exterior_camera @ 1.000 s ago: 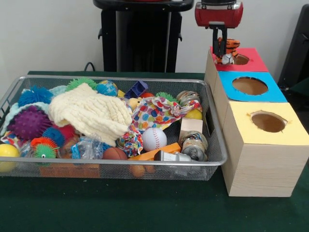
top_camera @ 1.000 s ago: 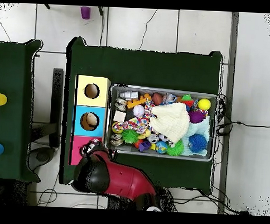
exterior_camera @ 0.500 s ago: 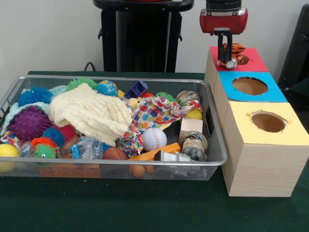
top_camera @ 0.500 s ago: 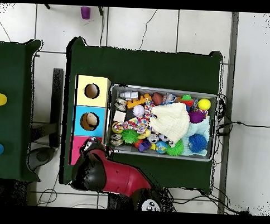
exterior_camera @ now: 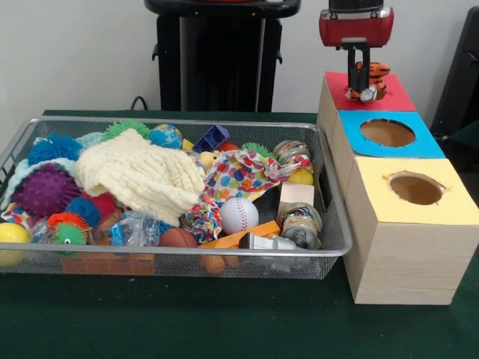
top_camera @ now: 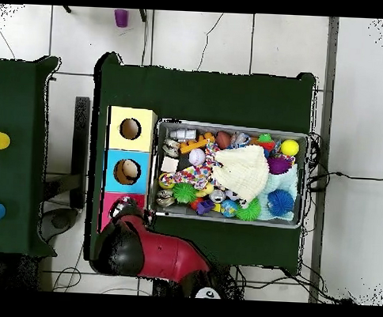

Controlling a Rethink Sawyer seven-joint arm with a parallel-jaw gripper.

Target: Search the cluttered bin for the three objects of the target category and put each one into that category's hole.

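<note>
1. Front view shows my gripper point(exterior_camera: 360, 81) hanging above the red box point(exterior_camera: 389, 97), the box farthest from the camera in the row beside the bin. Its fingers appear to pinch the tiger toy point(exterior_camera: 368, 81) from above, and the toy sits at or over the red box's hole. I judge this the drop-off position for the target category.
2. I cannot confirm whether the toy rests on the box top or hangs free of it.
3. Blue box point(exterior_camera: 423, 142), next to the red box, has an open hole; the overhead view shows something pale inside it point(top_camera: 127, 171).
4. Yellow box point(exterior_camera: 449, 202), beyond the blue one, shows nothing inside.
5. Wire bin point(exterior_camera: 187, 254), beside the red box row, holds a cream cloth point(exterior_camera: 138, 176), a baseball point(exterior_camera: 239, 215), spiky balls point(exterior_camera: 45, 188) and mixed clutter.
</note>
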